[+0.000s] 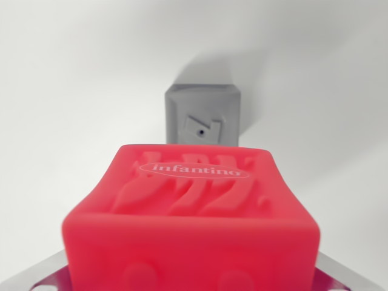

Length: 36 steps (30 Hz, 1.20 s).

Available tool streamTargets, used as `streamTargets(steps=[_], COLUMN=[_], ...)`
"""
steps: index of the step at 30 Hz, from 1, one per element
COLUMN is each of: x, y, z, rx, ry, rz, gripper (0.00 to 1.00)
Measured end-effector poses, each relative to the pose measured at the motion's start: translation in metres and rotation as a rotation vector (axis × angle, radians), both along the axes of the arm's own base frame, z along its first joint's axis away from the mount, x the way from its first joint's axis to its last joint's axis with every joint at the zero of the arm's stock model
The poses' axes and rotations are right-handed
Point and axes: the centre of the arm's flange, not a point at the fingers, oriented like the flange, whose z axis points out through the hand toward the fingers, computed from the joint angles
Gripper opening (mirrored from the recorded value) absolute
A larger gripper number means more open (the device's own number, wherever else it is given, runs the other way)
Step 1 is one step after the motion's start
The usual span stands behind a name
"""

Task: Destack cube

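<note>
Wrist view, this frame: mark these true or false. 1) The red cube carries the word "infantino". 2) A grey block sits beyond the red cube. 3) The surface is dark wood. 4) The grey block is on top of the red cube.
1) True: the red cube shows "infantino" in a raised oval.
2) True: the grey block lies farther from the camera.
3) False: the surface is plain white.
4) False: the grey block rests on the white surface behind the cube.

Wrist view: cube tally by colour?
Red cube: 1
Grey cube: 1
Total: 2
The grey one sits on the white surface; the red one is held in the pincer, nearest the camera, hiding the pincer's fingertips.
</note>
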Motion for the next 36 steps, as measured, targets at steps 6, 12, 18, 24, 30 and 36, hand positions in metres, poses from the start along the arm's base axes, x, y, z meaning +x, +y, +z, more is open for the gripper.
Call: streamTargets(steps=[6, 12, 18, 24, 30, 36], x=[-0.006, -0.014, -0.022, -0.030, -0.038, -0.047], y=[-0.004, -0.011, -0.017, -0.023, -0.030, -0.036], z=[-0.003, -0.009, -0.013, -0.019, -0.023, -0.029], rx=[-0.001, -0.001, -0.001, -0.001, -0.001, -0.001], ry=[0.007, 0.009, 0.008, 0.009, 0.008, 0.009], rz=[0.035, 0.080, 0.128, 0.177, 0.226, 0.280], gripper=[0.00, 0.00, 0.00, 0.00, 0.00, 0.00])
